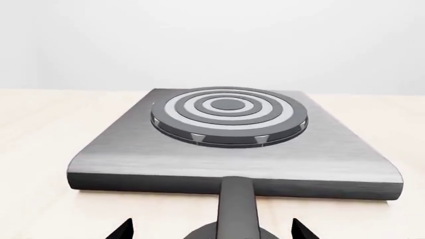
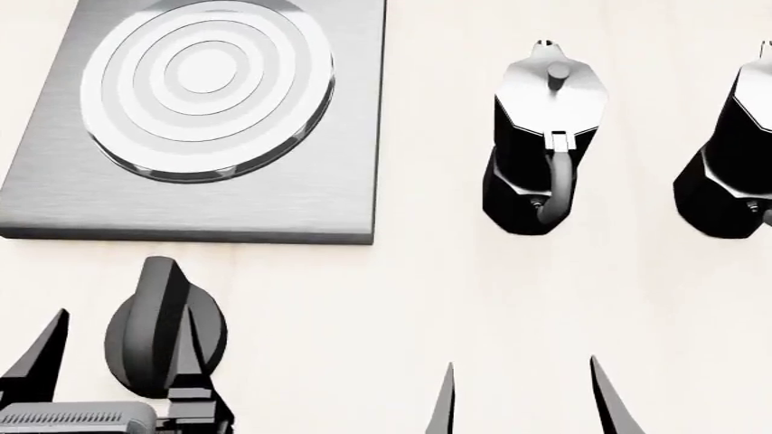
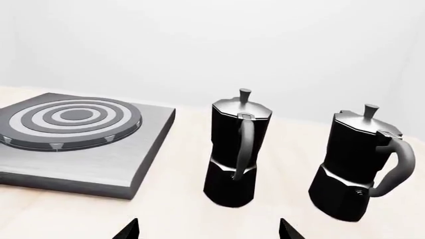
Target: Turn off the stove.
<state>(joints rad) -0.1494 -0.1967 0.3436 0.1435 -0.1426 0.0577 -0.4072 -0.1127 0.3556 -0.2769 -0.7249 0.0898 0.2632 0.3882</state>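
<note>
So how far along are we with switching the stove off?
Early. Done: the left gripper is lined up at the knob, jaws open either side of it. In hand: jaws still wide open around it, no grip visible yet. Left: grasp and turn it. The right gripper hangs open near the moka pots, uninvolved.

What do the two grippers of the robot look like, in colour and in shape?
Both are black. The left gripper has thin, pointed, blade-like fingers and a grey ribbed block at its base. The right gripper shows only two slim fingers tapering to sharp tips. No cables or markings are visible.
</note>
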